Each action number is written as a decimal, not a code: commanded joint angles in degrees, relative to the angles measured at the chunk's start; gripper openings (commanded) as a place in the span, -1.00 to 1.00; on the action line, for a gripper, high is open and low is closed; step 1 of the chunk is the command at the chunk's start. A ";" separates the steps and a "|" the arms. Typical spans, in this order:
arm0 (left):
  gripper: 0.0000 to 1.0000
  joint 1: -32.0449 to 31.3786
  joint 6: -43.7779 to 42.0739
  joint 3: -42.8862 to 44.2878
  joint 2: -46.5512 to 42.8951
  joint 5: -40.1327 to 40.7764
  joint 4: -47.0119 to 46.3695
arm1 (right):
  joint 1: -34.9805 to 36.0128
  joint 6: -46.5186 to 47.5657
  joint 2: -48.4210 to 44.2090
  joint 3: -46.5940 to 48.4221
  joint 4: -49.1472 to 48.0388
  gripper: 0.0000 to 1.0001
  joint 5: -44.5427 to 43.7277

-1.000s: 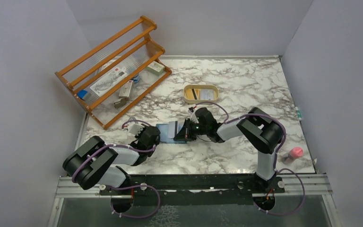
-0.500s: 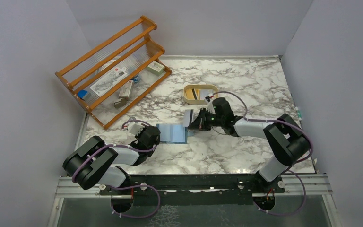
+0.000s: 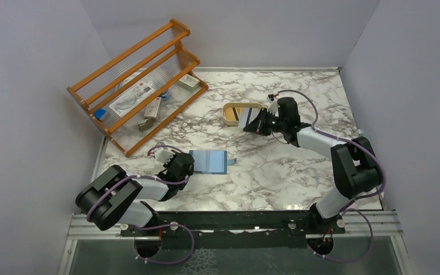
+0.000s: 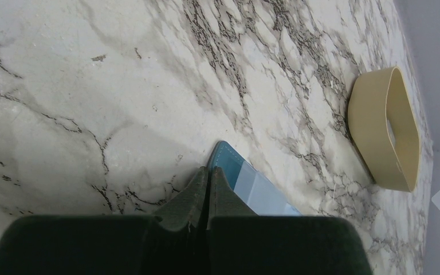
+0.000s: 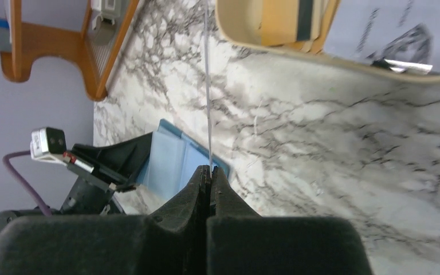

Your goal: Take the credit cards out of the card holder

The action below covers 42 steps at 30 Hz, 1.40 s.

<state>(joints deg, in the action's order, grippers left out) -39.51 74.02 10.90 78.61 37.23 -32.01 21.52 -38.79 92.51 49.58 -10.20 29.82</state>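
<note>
Clamping the credit card by one thin edge, our right gripper could lose it. We'd miss the tray ahead.

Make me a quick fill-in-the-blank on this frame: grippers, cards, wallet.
1. The right gripper is shut on a ____ near the cream tray.
2. The left gripper, shut, has its tips at the edge of the teal ____.
3. Inside the tray lies a yellow card with a dark ____.
Missing: credit card; card holder; stripe.
</note>
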 commanded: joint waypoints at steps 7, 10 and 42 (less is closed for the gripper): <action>-1.00 -0.40 -2.20 -1.59 1.12 -2.52 7.56 | -5.49 4.82 9.64 6.28 2.45 -0.99 5.27; -1.00 -0.40 -2.36 -1.33 1.60 -2.51 7.55 | -5.52 4.78 11.92 7.02 1.77 -0.99 5.87; -1.00 -0.40 -2.91 -0.71 2.40 -2.69 7.58 | -11.60 4.62 20.14 16.17 2.85 -0.99 12.21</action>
<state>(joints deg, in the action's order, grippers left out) -39.53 72.95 11.25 79.35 37.06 -32.62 9.89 -35.05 111.90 63.68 -8.86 39.94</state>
